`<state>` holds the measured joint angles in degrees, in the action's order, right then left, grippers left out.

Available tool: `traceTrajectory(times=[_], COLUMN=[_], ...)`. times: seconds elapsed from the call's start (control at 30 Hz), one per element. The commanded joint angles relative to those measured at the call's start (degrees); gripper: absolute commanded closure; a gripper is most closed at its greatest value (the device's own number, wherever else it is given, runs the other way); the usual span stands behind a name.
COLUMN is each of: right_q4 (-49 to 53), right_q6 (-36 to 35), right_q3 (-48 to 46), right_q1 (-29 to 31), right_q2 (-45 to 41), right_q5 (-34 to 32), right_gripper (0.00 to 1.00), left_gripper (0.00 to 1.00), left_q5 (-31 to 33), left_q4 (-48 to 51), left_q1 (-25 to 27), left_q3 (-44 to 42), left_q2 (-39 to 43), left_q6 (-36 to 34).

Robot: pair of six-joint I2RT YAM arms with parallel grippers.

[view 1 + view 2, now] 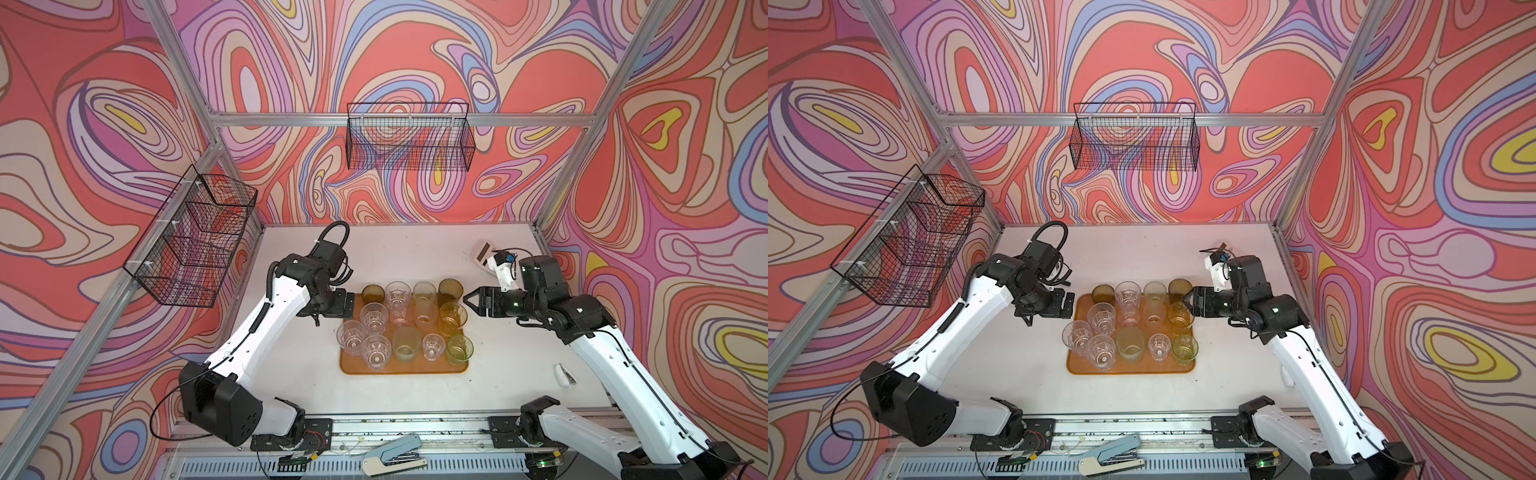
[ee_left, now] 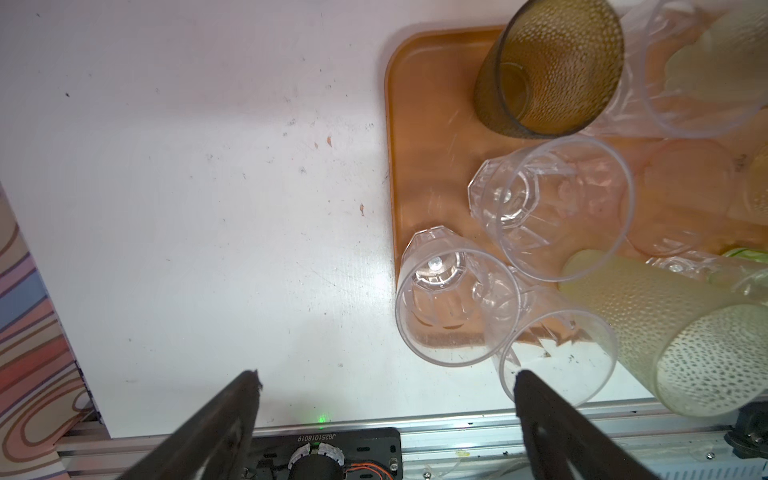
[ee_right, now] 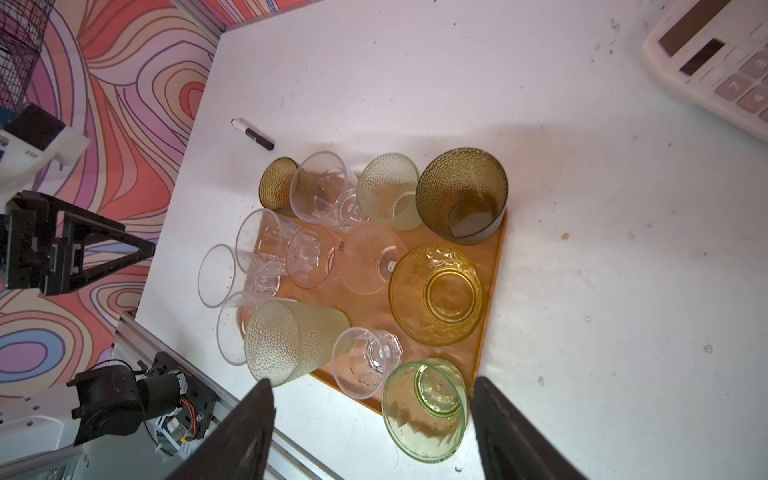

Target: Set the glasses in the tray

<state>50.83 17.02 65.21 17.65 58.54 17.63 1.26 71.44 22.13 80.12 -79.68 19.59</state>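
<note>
The orange-brown tray [image 1: 415, 368] [image 1: 1142, 370] lies mid-table with several glasses upright on it. Along its back stand an olive-brown glass [image 1: 372, 294], a clear one [image 1: 397, 293], a pale green one [image 1: 424, 291] and a second olive-brown one [image 1: 450, 291]. An amber glass [image 1: 452, 318] and a bright green glass [image 1: 459, 350] line the right side. My left gripper [image 1: 343, 302] [image 2: 386, 378] hangs open and empty over the table beside the tray's back left corner. My right gripper [image 1: 468, 301] [image 3: 372, 384] is open and empty, just right of the amber glass.
A calculator [image 1: 484, 251] lies at the back right and a marker [image 3: 252, 134] behind the tray. A small white object [image 1: 564, 375] rests at the right, a stapler [image 1: 392, 455] on the front rail. Black wire baskets [image 1: 409, 137] [image 1: 191, 237] hang on the walls.
</note>
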Motion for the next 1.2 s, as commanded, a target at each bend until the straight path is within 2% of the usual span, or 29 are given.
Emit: traceTrajectory(times=[0.0,0.13,0.23,0.3,0.43,0.53,0.67,0.77,0.93,1.07,1.17], right_q4=[-1.9,-3.2,-3.0,-4.4,-10.4,-13.8,-19.4,-26.7,-35.7,-45.4,-50.0], right_q6=[-2.6,-4.2,-5.2,-6.2,-9.2,-11.0,-12.6,-13.4,-12.0,-12.3,-14.4], right_q3=[3.2,4.9,6.9,7.5,5.9,5.2,1.7,-4.1,-11.7,-18.7,-21.8], right_q1=[-0.1,-0.1,-0.1,-0.2,-0.2,-0.7,-4.6,-7.7,-14.5,-17.6,-18.3], right_q2=[1.3,3.2,5.4,5.7,5.6,7.2,8.0,5.9,6.3,6.9,9.3], right_q5=[-5.1,-9.3,-16.1,-21.6,-25.8,-29.1,-29.3,-30.6,-28.7,-28.3,-28.7], right_gripper=[0.18,0.09,0.02,0.01,0.01,0.02,0.02,0.01,0.02,0.02,0.02], left_gripper=[0.00,0.00,0.00,0.00,0.00,0.00,0.00,0.00,0.00,0.00,0.00], left_q5=[1.9,3.8,5.4,6.3,5.6,3.5,-1.0,-0.8,-0.9,0.9,0.6], left_q4=[2.5,1.9,-2.2,-7.5,-19.8,-33.5,-48.7,-59.6,-75.3,-92.4,-99.5], left_q1=[-0.3,-1.3,-2.5,-3.8,-8.2,-12.9,-19.6,-21.1,-23.7,-23.9,-24.2], left_q3=[2.8,5.7,5.0,2.4,-5.1,-13.3,-23.0,-30.5,-40.9,-50.0,-54.1], left_q2=[1.4,3.1,5.6,7.5,10.8,13.8,14.9,14.5,10.2,7.0,3.2], left_q6=[-2.7,-5.2,-7.5,-9.1,-12.6,-14.3,-16.4,-18.5,-15.8,-15.2,-15.1])
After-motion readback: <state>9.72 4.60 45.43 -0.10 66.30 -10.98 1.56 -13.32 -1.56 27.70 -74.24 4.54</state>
